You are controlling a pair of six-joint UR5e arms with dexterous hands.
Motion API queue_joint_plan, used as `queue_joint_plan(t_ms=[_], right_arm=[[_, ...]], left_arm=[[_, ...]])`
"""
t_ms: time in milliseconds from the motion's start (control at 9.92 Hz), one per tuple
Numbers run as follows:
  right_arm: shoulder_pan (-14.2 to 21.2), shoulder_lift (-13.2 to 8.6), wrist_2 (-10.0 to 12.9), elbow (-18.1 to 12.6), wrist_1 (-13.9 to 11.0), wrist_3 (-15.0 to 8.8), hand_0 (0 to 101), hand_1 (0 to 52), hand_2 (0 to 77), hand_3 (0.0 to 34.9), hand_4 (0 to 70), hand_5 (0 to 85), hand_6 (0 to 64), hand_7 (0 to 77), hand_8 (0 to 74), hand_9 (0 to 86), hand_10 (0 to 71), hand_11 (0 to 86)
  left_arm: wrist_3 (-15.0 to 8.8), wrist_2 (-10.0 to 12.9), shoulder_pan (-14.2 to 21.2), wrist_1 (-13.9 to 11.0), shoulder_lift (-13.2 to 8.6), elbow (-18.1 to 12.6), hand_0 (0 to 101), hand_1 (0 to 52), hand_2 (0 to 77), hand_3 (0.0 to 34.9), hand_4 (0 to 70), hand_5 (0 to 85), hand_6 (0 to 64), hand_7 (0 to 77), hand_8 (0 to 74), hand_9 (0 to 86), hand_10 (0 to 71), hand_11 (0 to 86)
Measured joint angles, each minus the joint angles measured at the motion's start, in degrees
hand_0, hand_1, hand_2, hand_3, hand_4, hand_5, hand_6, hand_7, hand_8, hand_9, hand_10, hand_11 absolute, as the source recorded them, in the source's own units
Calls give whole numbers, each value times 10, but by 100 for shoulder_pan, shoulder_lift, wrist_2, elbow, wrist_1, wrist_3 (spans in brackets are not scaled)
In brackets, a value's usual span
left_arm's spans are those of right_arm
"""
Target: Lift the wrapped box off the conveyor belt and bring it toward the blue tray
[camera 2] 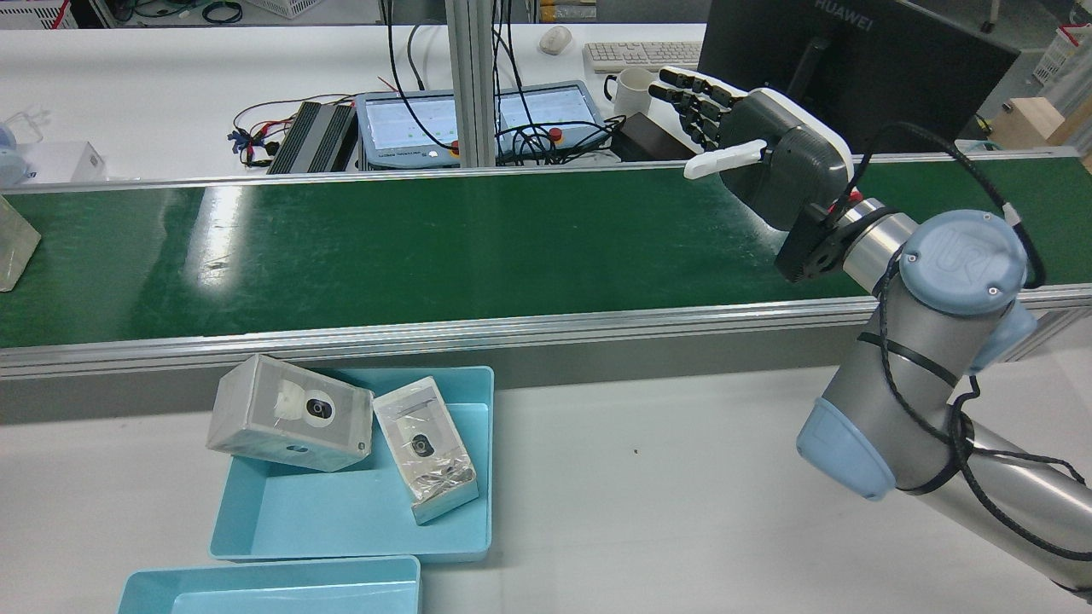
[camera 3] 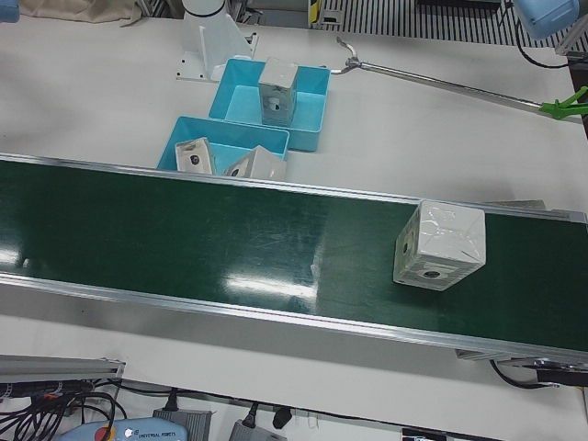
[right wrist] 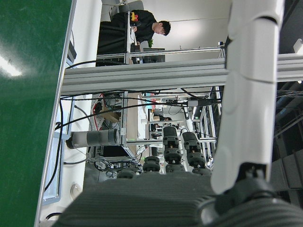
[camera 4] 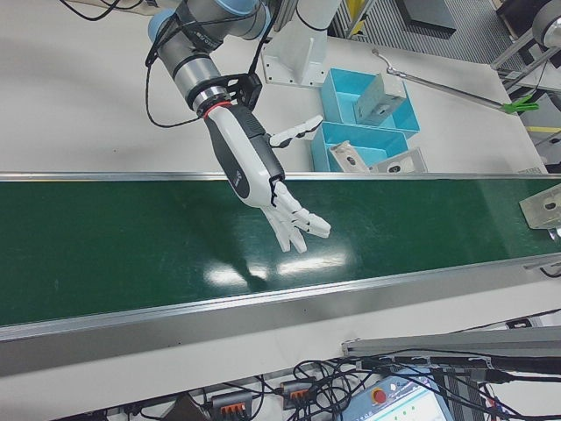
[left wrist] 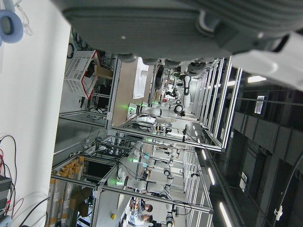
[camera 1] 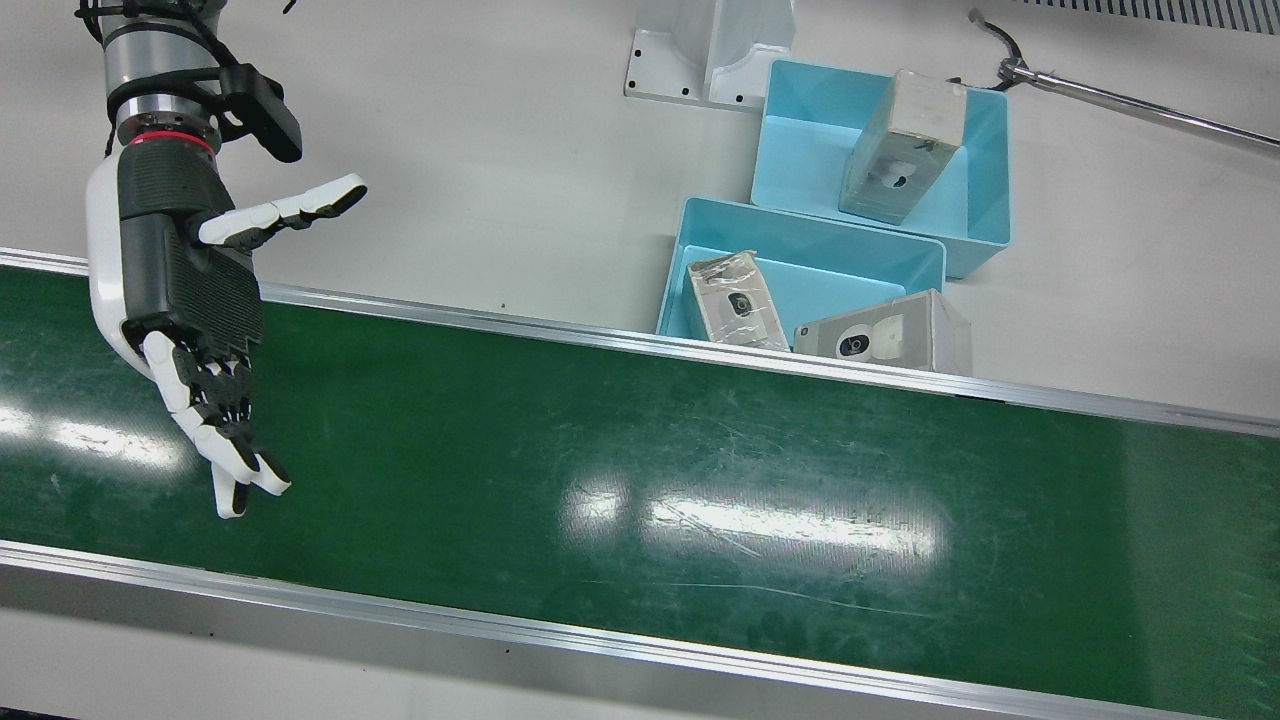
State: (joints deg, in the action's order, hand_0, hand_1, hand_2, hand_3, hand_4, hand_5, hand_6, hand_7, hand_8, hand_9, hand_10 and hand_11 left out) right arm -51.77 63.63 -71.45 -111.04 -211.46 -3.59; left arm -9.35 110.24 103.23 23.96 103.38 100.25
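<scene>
The wrapped box (camera 3: pixel 438 246), clear-filmed and white-grey, stands on the green conveyor belt (camera 3: pixel 230 239) toward its right end in the left-front view. It also shows at the belt's edge in the rear view (camera 2: pixel 13 251) and the right-front view (camera 4: pixel 545 208). My right hand (camera 1: pixel 185 270) is open, fingers spread, hovering over the belt's opposite end, far from the box; it also shows in the rear view (camera 2: pixel 768 162) and the right-front view (camera 4: pixel 254 167). The blue tray (camera 1: pixel 810 265) sits beside the belt. My left hand (left wrist: pixel 189 23) shows only its palm edge, holding nothing.
A second blue tray (camera 1: pixel 800 130) behind the first holds one wrapped box (camera 1: pixel 905 145). The near tray holds two wrapped boxes (camera 1: pixel 735 298) (camera 1: pixel 885 335), one leaning on its rim. A metal rod (camera 1: pixel 1130 100) lies on the white table. The left arm's pedestal base (camera 1: pixel 700 70) stands near the trays.
</scene>
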Motion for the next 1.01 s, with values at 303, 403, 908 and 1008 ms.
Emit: queue_joint_plan(t_ms=[303,403,908,1008], right_arm=[[0,0,2,3,0,24,481,125,22,6,76,136,38,147,44,33,0,11],[0,0,5,1,0,26,481,125,22,5,76,136,38,142,44,33,0,11],[2,-1,16,33,2,106,481,125,22,0,82,147,60,175,44,44,0,11],[2,-1,35,40,2,130,481,125,22,0,82,147,60,175,44,44,0,11]], left_arm=[[0,0,0,0,0,0,0,0,11,0,0,11,5,5,5,5,5,5],[0,0,0,0,0,0,0,0,11,0,0,11,5,5,5,5,0,5],[0,0,0,0,0,0,0,0,11,0,0,11,5,5,5,5,5,5],[0,0,0,0,0,0,0,0,11,0,0,11,5,5,5,5,5,5]])
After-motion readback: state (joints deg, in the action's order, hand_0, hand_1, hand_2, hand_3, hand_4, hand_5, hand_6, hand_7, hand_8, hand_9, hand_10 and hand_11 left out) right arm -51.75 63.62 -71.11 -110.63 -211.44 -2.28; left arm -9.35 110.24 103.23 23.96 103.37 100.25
